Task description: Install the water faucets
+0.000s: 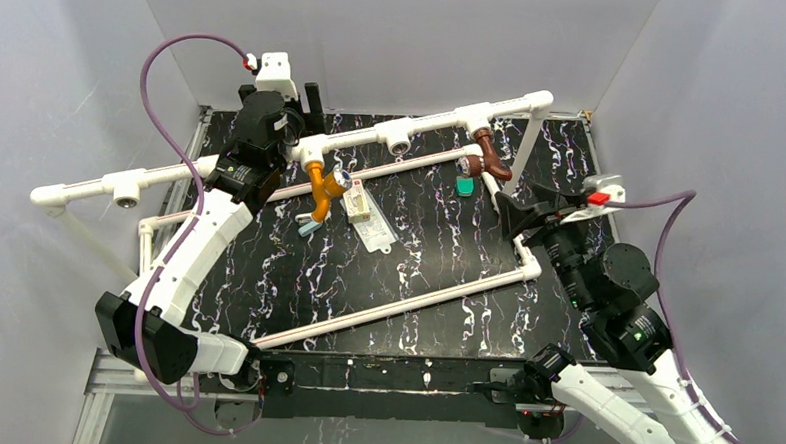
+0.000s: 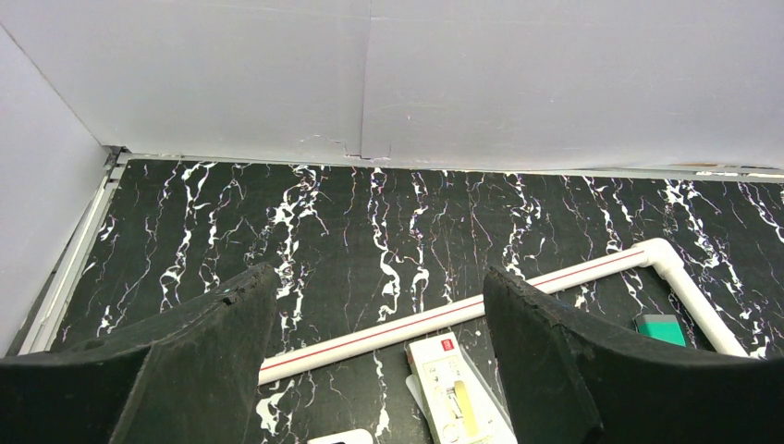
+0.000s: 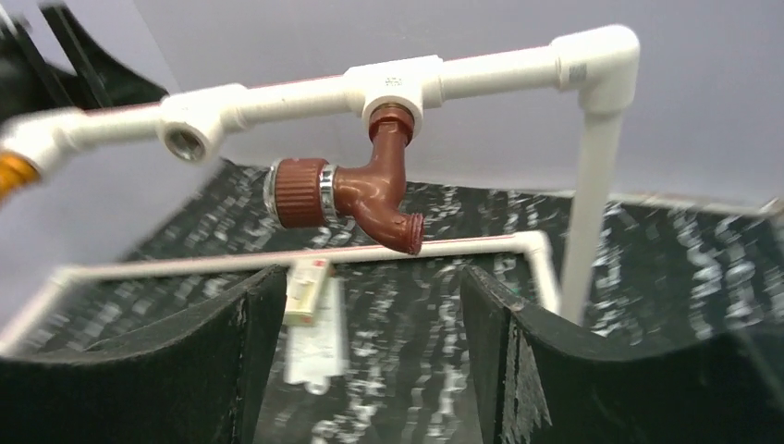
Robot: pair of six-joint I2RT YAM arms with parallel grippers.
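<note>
both faucets looked fitted. the orange-yellow faucet (image 1: 322,187) hung from one tee of the white pipe frame (image 1: 433,124) and the brown faucet (image 3: 356,190) from another, with an empty socket (image 3: 188,141) between them. whether either was fully tight, i could not tell. the left claw (image 2: 379,287) and right claw (image 3: 370,277) both stood apart, empty. the white packet (image 2: 453,388) carried a red mark, its print unreadable.

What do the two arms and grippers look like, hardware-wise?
Left arm and right arm: white link shells, black joints, a purple cable looping to each white wrist camera housing. Left gripper and right gripper: black wedge-shaped fingers, rough edges.
</note>
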